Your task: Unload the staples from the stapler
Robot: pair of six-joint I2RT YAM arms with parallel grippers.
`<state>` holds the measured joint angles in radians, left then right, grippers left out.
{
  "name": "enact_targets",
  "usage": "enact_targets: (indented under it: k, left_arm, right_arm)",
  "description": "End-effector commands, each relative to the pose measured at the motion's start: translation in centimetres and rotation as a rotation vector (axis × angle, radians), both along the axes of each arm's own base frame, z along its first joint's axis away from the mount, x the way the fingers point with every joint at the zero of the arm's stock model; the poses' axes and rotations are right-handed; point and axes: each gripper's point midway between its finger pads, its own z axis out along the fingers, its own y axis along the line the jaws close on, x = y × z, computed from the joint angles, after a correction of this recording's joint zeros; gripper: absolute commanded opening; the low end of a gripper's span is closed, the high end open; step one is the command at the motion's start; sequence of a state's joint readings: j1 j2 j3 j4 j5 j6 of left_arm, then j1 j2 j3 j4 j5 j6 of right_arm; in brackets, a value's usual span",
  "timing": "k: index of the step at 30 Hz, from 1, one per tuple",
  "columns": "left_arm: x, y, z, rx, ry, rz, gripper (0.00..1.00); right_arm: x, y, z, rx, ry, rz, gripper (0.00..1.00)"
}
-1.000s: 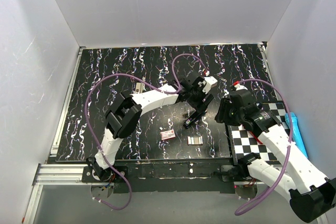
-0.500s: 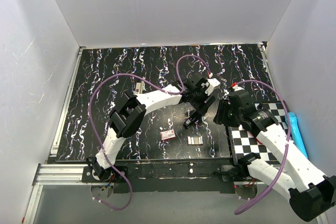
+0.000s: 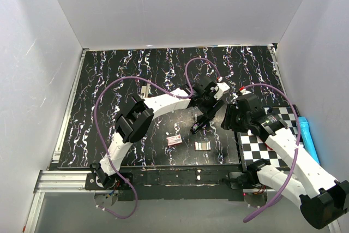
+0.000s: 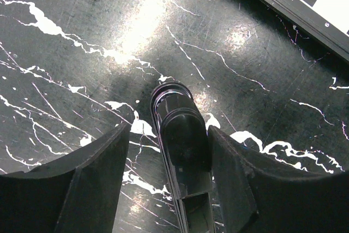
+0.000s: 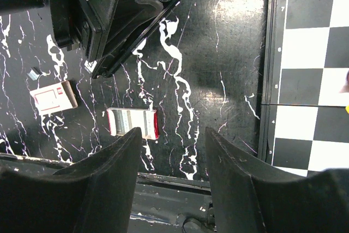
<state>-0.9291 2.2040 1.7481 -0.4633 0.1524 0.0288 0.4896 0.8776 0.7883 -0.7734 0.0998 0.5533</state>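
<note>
The black stapler (image 3: 202, 118) lies on the marbled black mat near the middle right, slanting toward the front. In the left wrist view the stapler (image 4: 182, 151) runs between my left gripper's (image 4: 169, 135) fingers. The right finger (image 4: 240, 178) is against its side and the left finger (image 4: 92, 184) stands apart from it, so the jaws are open around it. My left gripper (image 3: 206, 103) is over the stapler's far end. My right gripper (image 5: 174, 135) is open and empty, hovering just right of the stapler (image 5: 117, 20), and also shows in the top view (image 3: 228, 119).
An open staple tray with a red end (image 5: 132, 122) and its small white-and-red sleeve (image 5: 53, 96) lie in front of the stapler. A small loose staple piece (image 5: 35, 72) lies near them. A checkerboard (image 3: 272, 140) and a blue object (image 3: 307, 135) are on the right. The mat's front edge (image 5: 180, 181) is close below.
My left gripper has shifted slightly over the stapler's far end. My right gripper has stayed nearly in place.
</note>
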Motion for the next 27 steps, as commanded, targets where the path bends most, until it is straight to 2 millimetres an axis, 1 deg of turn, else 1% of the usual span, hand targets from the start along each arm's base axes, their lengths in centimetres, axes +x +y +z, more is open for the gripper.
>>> enact_targets:
  k: [1, 10, 12, 14, 17, 20, 21, 22, 27]
  left_arm:
    - [0.5, -1.0, 1.1, -0.022, -0.031, -0.013, 0.57]
    - [0.2, -1.2, 0.7, -0.015, -0.022, -0.010, 0.51]
    - [0.3, -1.3, 0.7, -0.012, -0.024, -0.009, 0.44]
    - [0.2, -1.3, 0.6, -0.004, -0.025, -0.007, 0.30]
    - [0.3, -1.1, 1.2, -0.003, -0.040, -0.005, 0.15]
    - [0.2, -0.9, 2.6, -0.018, -0.060, -0.006, 0.00]
    - [0.2, -0.8, 3.4, -0.027, -0.068, -0.007, 0.00]
    - [0.0, -0.6, 3.8, -0.030, -0.074, -0.010, 0.00]
    - [-0.9, 0.2, 8.0, -0.087, -0.124, -0.053, 0.00]
  right_arm:
    - [0.6, 0.6, 0.2, 0.024, -0.023, 0.004, 0.58]
    - [0.4, 0.6, 0.2, 0.028, -0.019, 0.007, 0.57]
    - [0.4, 0.6, 0.1, 0.028, -0.019, 0.008, 0.58]
    - [0.4, 0.6, 0.2, 0.028, -0.022, 0.007, 0.58]
    - [0.3, 0.4, 0.5, 0.028, -0.031, 0.002, 0.57]
    - [0.4, 0.2, 1.0, 0.029, -0.050, -0.002, 0.57]
    - [0.3, 0.1, 1.2, 0.025, -0.050, -0.003, 0.57]
    - [0.3, 0.1, 1.5, 0.028, -0.057, -0.004, 0.57]
    - [0.2, 0.0, 3.0, 0.035, -0.093, 0.007, 0.54]
